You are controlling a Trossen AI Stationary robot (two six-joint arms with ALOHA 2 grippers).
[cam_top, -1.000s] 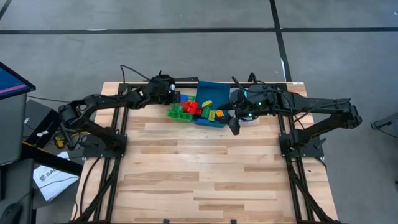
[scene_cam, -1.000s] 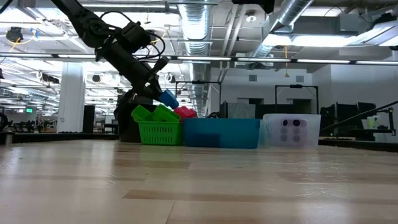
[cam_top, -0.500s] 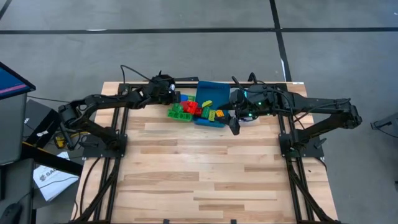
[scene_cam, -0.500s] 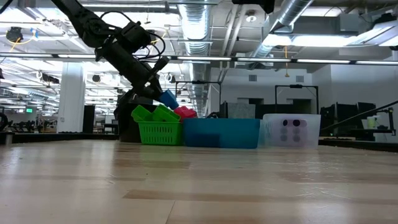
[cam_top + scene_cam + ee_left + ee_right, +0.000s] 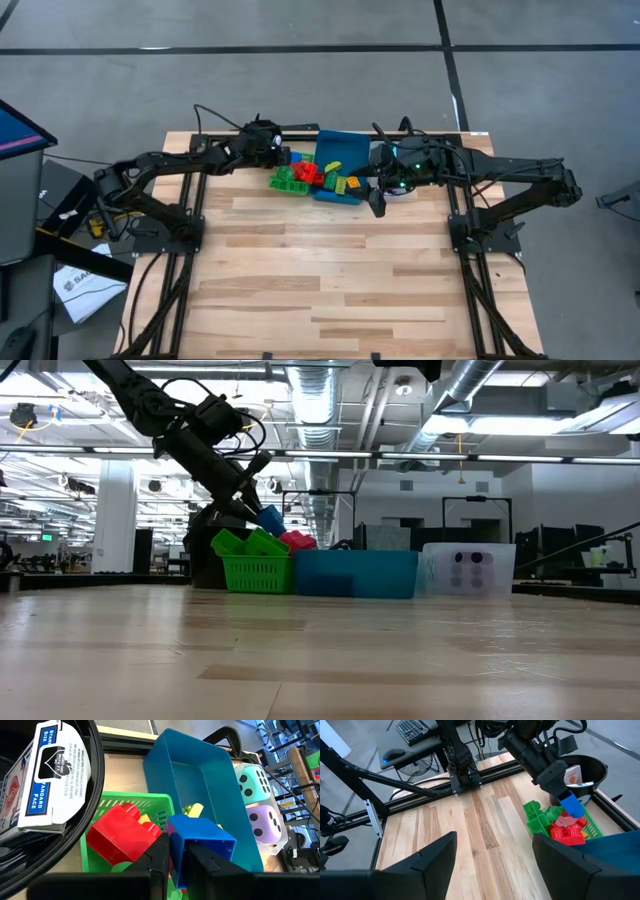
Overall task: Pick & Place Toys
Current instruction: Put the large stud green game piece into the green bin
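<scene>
Left wrist view: left claw (image 5: 177, 857) nipped on blue brick (image 5: 200, 845) above green tray (image 5: 150, 802); right claw (image 5: 492, 852) wide, empty

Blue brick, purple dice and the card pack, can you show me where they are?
blue brick (image 5: 200, 847): left wrist view, on its front side face, held in the left pincer.
purple dice (image 5: 267, 826): left wrist view, on its dotted face.
card pack (image 5: 52, 775): left wrist view, on its white printed face, in the black cup.
</scene>
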